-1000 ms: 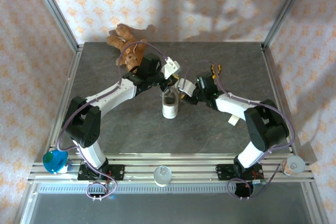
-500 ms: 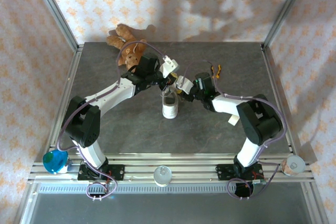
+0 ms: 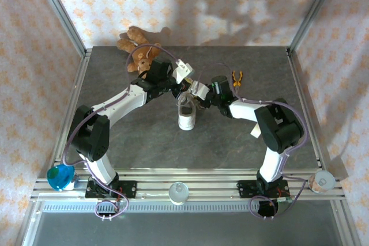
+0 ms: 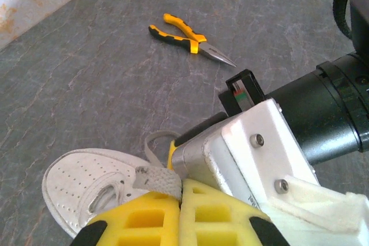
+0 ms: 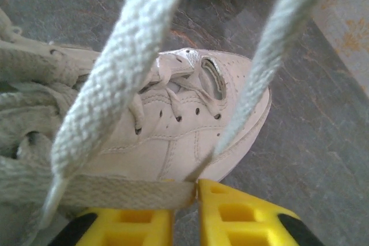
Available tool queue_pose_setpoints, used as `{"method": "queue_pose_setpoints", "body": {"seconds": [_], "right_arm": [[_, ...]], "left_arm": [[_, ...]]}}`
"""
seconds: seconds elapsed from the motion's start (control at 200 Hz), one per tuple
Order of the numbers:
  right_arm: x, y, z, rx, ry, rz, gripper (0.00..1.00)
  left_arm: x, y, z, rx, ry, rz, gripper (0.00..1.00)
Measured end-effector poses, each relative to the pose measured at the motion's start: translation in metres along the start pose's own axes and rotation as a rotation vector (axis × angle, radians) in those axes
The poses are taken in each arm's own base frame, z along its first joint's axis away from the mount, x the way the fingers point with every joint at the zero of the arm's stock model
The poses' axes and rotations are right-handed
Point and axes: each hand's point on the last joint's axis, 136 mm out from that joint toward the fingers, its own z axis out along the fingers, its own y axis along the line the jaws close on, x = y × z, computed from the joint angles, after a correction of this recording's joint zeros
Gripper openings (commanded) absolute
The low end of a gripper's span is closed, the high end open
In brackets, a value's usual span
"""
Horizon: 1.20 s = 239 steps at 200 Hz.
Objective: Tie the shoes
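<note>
Tension worry: left gripper (image 4: pixel 180 193) is clamped on lace and right gripper (image 5: pixel 196 201) is still closing; if I pull unevenly, a strand slips or the sneaker (image 3: pixel 186 120) tips.

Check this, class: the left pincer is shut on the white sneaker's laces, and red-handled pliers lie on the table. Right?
Wrong colour: the pliers have yellow-and-black handles, as the left wrist view shows. The left pincer is shut on the sneaker's laces, and the right pincer is still closing.
</note>
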Motion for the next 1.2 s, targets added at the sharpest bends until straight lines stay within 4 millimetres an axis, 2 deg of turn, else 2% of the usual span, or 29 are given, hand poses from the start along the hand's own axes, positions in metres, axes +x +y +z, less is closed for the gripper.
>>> {"method": "queue_pose_setpoints", "body": {"seconds": [0.18, 0.28, 0.475, 0.601, 0.891, 1.086, 1.196], "right_arm": [[0.002, 0.003, -0.002, -0.017, 0.014, 0.003, 0.0], [0.0, 0.006, -0.011, -0.038, 0.032, 0.011, 0.0], [-0.024, 0.0, -0.039, -0.054, 0.027, 0.042, 0.0], [-0.033, -0.003, -0.048, -0.066, 0.03, 0.088, 0.0], [-0.033, 0.005, -0.054, -0.141, 0.138, 0.272, 0.0], [-0.041, -0.005, -0.049, -0.151, 0.175, 0.4, 0.0], [-0.039, -0.004, -0.041, -0.185, 0.21, 0.462, 0.0]], "left_arm": [[0.0, -0.001, -0.001, 0.001, 0.002, -0.001, 0.0], [-0.003, -0.002, -0.002, 0.001, -0.006, 0.005, 0.0], [-0.016, -0.009, -0.015, -0.009, -0.067, 0.024, 0.0], [-0.027, -0.01, -0.021, -0.018, -0.114, 0.031, 0.0], [-0.024, -0.016, -0.029, -0.079, -0.18, 0.049, 0.0], [-0.016, -0.042, -0.025, -0.063, -0.227, 0.091, 0.0], [-0.015, -0.046, -0.023, -0.068, -0.236, 0.106, 0.0]]}}
